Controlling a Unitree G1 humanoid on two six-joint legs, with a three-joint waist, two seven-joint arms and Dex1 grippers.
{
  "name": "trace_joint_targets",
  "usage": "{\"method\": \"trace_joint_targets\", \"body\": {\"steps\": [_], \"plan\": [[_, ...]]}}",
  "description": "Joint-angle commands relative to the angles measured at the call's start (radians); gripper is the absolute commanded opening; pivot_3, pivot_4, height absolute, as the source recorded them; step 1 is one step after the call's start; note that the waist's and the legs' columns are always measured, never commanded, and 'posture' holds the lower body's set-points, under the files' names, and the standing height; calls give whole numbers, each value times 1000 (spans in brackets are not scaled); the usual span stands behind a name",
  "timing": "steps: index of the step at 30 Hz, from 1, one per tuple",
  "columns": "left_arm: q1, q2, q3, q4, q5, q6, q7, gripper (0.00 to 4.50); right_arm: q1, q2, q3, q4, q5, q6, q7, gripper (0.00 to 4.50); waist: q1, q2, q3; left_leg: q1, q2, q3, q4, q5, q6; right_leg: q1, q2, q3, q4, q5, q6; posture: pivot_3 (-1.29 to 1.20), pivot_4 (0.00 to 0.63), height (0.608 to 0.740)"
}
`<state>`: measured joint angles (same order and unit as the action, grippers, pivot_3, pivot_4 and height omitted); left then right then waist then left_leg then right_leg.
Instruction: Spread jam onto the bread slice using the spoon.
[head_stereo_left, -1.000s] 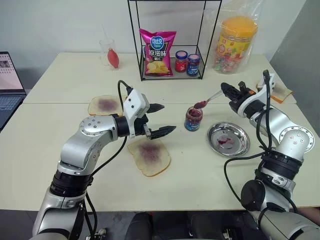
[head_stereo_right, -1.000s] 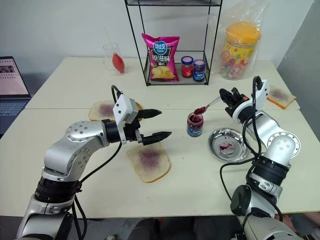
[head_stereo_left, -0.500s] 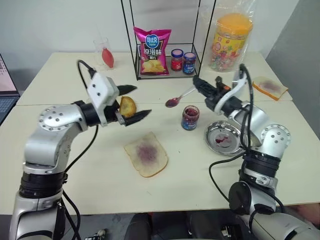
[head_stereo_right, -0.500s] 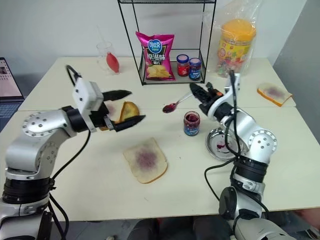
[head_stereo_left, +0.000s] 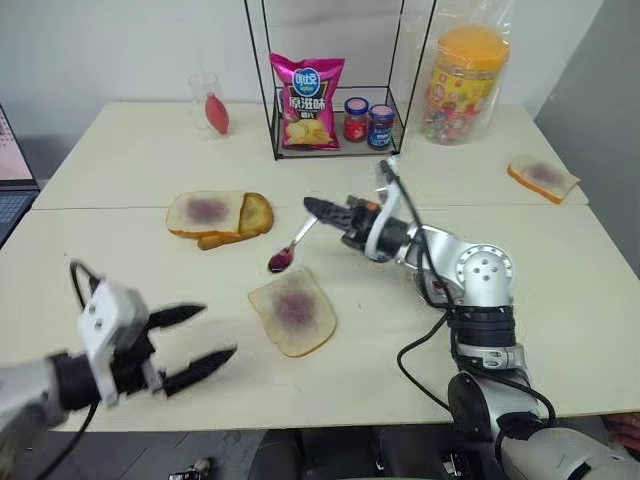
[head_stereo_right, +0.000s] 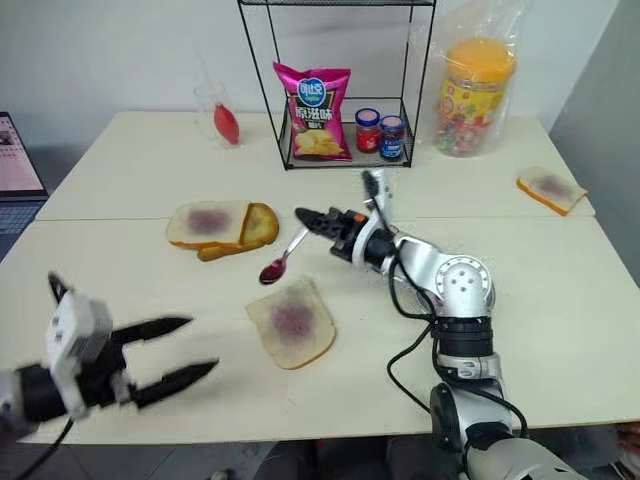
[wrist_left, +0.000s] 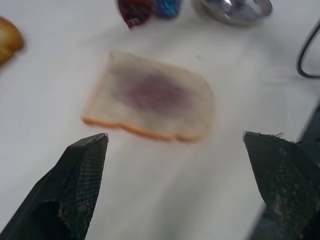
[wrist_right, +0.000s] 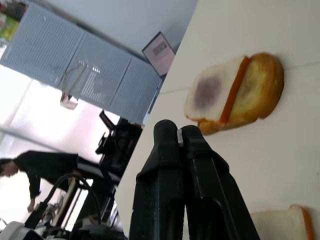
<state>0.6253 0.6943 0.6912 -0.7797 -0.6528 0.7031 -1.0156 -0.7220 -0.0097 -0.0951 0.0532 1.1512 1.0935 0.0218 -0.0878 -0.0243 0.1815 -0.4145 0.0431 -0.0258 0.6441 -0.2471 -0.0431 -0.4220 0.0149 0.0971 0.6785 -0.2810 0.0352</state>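
**A:** Steel-shiny spoon (head_stereo_left: 291, 247) is pinched by its handle in the right end effector (head_stereo_left: 318, 209), fingers squeezed together on it; the bowl hangs over the tabletop (head_stereo_left: 130, 255) just past the far edge of the bread slice (head_stereo_left: 293, 311), not touching it as far as I can tell; dark red blob in the bowl.

**B:** yeah; the slice lies flat with a purple smear in the middle; left end effector (head_stereo_left: 196, 338) sits near the front edge of the tabletop, fingers spread wide with nothing between them, a bit blurred; its wrist view has the slice between the two fingertips (wrist_left: 85, 165) but farther out.

**A:** the jam jar (wrist_left: 166, 6) is cut off at the edge of that wrist view, steel plate (wrist_left: 234, 8) beside it; from the head views I can't make either out behind the right arm.
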Motion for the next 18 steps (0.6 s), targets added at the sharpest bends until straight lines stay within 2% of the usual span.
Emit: {"method": "trace_joint_targets", "body": {"steps": [1, 4, 8, 18], "plan": [[54, -91, 4, -31, 67, -135, 53, 4500, 54, -57, 171, -83, -165, -77, 175, 36, 6, 0, 0, 0, 0, 0, 0, 0, 0, 0, 0, 0, 0, 0, 0, 0, 150, 740], [65, -113, -49, -30, 144, -221, 76, 4500, 90, -86, 251, -114, -260, -139, 260, 36, 12, 0, 0, 0, 0, -1, 1, 0, 0, 1, 1, -2, 1, -2, 3, 0, 150, 740], [83, -152, -103, -59, 137, -255, 110, 4500, 102, -96, 320, -114, -385, -240, 341, 36, 1, -1, 0, 2, 1, 3, 2, 1, 0, 1, 2, 1, 1, 1, 0, 0, 150, 740], [33, -124, -191, -45, 151, -276, 159, 4500, 84, -88, 360, -68, -583, -425, 448, 36, 2, -2, -1, 4, 1, 2, 1, 1, 0, 1, 6, -1, 2, 2, 1, 0, 150, 740]]}}
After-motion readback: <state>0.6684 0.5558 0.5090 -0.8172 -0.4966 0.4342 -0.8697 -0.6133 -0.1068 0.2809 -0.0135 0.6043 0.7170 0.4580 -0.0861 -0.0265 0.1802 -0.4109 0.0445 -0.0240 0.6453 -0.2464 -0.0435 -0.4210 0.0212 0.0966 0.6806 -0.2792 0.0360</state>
